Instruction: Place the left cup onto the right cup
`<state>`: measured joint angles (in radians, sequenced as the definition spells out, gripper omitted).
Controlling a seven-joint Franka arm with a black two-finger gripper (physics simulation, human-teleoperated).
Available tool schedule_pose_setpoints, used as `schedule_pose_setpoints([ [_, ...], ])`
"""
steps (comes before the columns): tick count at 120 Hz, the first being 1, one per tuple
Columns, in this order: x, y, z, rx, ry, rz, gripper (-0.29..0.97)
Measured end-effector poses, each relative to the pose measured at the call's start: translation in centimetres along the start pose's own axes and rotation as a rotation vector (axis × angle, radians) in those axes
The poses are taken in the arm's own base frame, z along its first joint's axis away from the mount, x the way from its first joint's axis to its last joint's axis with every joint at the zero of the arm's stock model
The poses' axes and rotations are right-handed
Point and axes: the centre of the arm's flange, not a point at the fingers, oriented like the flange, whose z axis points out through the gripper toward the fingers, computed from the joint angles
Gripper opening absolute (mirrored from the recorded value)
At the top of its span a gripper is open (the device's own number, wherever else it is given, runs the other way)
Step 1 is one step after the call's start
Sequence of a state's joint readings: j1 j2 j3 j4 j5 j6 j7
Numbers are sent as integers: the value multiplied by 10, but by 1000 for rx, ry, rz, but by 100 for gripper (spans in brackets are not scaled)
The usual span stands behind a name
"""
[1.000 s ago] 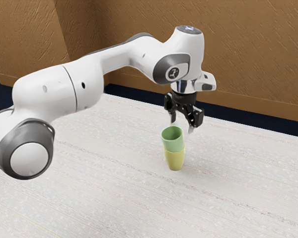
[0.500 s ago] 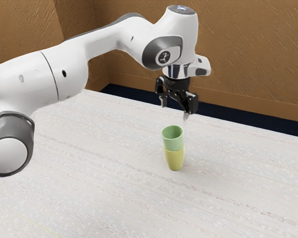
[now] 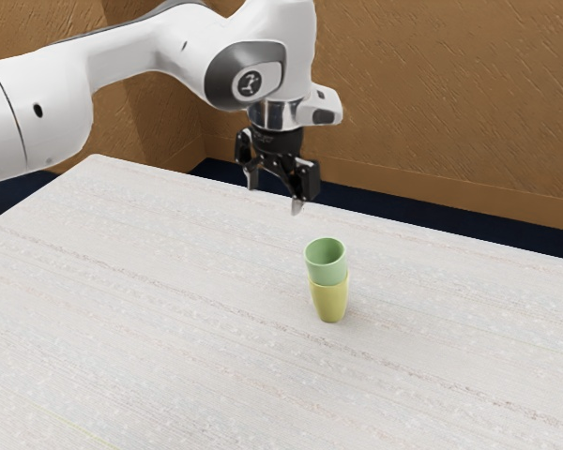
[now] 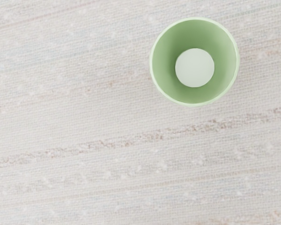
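pale woven-textured table point(image 3: 150, 319): flat; both cups are borne near its middle.
white Franka arm point(image 3: 122, 56): risk judged here. The cups could be toppled if a low sweep toward the exterior view's right were made.
black two-finger gripper point(image 3: 274, 190): jaws spread, nothing held; hung above the cups, off to the exterior view's left.
pale yellow plastic cup point(image 3: 331, 302): upright on the table, mouth filled.
light green plastic cup point(image 3: 325, 260) point(image 4: 194, 61): nested in the pale yellow plastic cup; mouth up, long axis near vertical. Seating looks shallow and could be dislodged by a bump.
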<state>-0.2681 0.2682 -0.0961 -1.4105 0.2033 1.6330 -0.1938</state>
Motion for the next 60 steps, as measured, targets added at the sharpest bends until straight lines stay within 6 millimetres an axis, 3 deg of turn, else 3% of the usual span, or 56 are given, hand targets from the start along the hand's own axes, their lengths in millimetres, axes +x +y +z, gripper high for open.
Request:
schedule_pose_setpoints([
  [18, -23, -16, -11, -1, -2, -20, 68],
  [60, -56, -55, -27, -11, -30, -79, 68],
])
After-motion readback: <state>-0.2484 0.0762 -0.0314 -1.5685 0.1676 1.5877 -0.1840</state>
